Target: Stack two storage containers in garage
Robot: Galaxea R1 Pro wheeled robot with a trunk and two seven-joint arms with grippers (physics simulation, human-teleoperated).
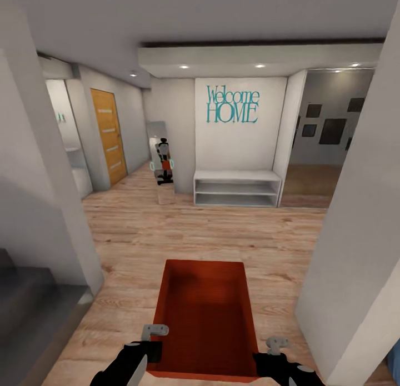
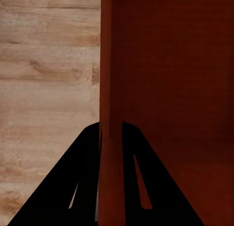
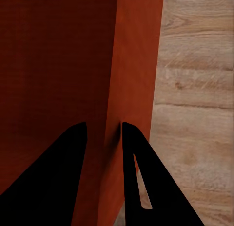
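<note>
One orange-red storage container (image 1: 205,314), open-topped and empty, hangs low in front of me over light wood planks. My left gripper (image 1: 153,341) is shut on its left wall and my right gripper (image 1: 272,352) on its right wall. In the left wrist view the thin wall (image 2: 112,65) runs between the black fingers of the left gripper (image 2: 111,133). The right wrist view has the other wall (image 3: 136,50) pinched by the right gripper (image 3: 104,126). The garage is out of view.
I stand in a hallway between a white wall corner (image 1: 355,236) close on the right and another (image 1: 44,208) on the left, with grey steps (image 1: 28,302) beside it. Ahead are a white bench shelf (image 1: 238,189), a mirror (image 1: 162,164) and a wood-panelled door (image 1: 108,136).
</note>
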